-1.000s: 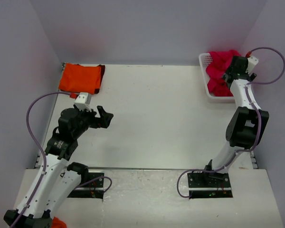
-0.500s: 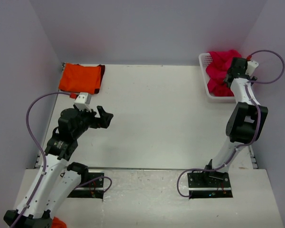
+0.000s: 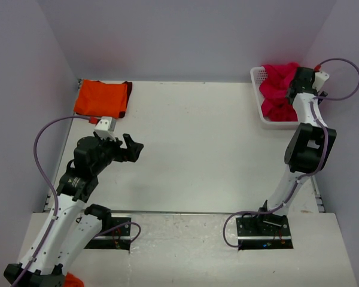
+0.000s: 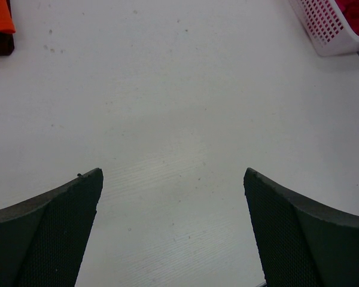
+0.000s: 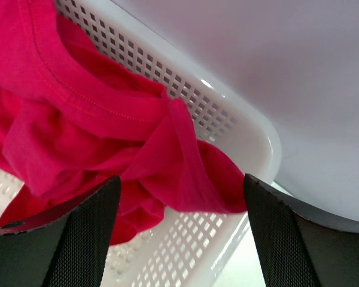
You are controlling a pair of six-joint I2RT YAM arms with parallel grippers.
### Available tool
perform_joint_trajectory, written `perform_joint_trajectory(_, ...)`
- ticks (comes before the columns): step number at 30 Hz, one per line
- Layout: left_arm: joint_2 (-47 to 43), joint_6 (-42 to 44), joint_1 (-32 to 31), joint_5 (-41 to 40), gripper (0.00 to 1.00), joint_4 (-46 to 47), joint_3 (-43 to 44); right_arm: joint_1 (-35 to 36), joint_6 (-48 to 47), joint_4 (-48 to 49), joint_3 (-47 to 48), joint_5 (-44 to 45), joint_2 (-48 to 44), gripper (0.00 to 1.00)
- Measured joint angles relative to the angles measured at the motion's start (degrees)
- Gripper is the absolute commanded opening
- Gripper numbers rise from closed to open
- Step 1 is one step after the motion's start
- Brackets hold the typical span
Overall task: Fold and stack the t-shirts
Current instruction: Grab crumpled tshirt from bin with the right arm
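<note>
Both left gripper (image 4: pixel 172 173) and right gripper (image 5: pixel 179 179) are spread open; the two-o'clock crimson-pink t-shirt (image 5: pixel 96 101) may be snagged on basket (image 5: pixel 227 119) holes.

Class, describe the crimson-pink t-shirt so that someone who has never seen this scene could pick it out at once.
On the white table, look to the far right corner, where a white lattice basket stands. The crimson-pink t-shirt lies crumpled inside it. Unlike the orange t-shirt, folded flat at the far left corner, it is bunched up and in a basket.
</note>
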Motion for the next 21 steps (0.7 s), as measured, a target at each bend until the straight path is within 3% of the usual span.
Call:
perform_joint_trajectory(6, 0.22, 0.31, -0.22, -0.02, 1.00, 0.00, 0.00, -0.81, -0.39, -0.61, 2.71, -0.04, 5.42, 0.81)
perform_joint_trajectory(11, 0.72, 0.31, -0.39, -0.02, 1.00, -0.02, 0.00, -1.14, -0.72, -1.25, 3.56, -0.11, 7.23, 0.68)
perform_joint_trajectory(14, 0.85, 0.31, -0.44, -0.02, 1.00, -0.02, 0.00, -1.18, -1.09, -1.49, 5.20, -0.17, 7.80, 0.40)
perform_joint_trajectory(15, 0.85, 0.31, -0.46, -0.02, 1.00, -0.02, 0.00, -1.18, -1.16, -1.53, 5.70, -0.28, 7.87, 0.08)
perform_joint_trajectory(16, 0.85, 0.31, -0.50, -0.02, 1.00, -0.02, 0.00, -1.20, -1.75, -1.60, 6.03, -0.42, 7.87, 0.00)
perform_joint_trajectory(21, 0.81, 0.31, -0.79, -0.04, 1.00, -0.02, 0.00, -0.96, -1.46, -1.11, 7.39, -1.79, 7.74, 0.00)
